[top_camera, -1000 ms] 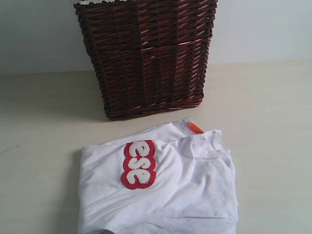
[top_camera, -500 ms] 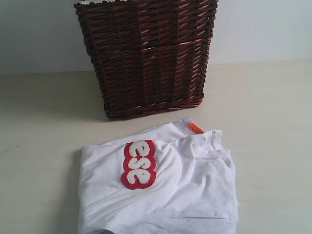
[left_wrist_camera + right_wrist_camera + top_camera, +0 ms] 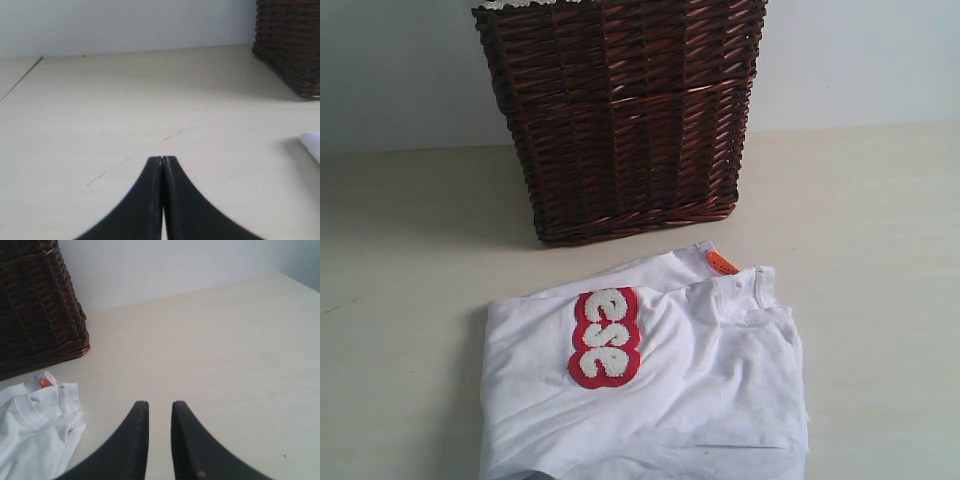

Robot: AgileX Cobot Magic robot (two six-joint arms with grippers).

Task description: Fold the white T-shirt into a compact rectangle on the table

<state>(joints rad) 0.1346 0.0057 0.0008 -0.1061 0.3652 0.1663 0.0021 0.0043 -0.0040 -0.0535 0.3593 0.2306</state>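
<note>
We find the shirt [image 3: 650, 390] lying as a rough folded rectangle on the table [image 3: 880, 250] just before the basket [image 3: 620, 110], so we judge the folding near done, which would explain why the left gripper [image 3: 162, 161], pressed together, and the right gripper [image 3: 160, 407], slightly apart, hang empty beside it.

We see the table [image 3: 880, 250], pale cream and matte, spreading wide to left and right. At the near edge of our view the white T-shirt [image 3: 710, 400] lies on it, folded into a rumpled block. Farther back stands a dark wicker basket [image 3: 620, 120], near the shirt but not touching it.
</note>
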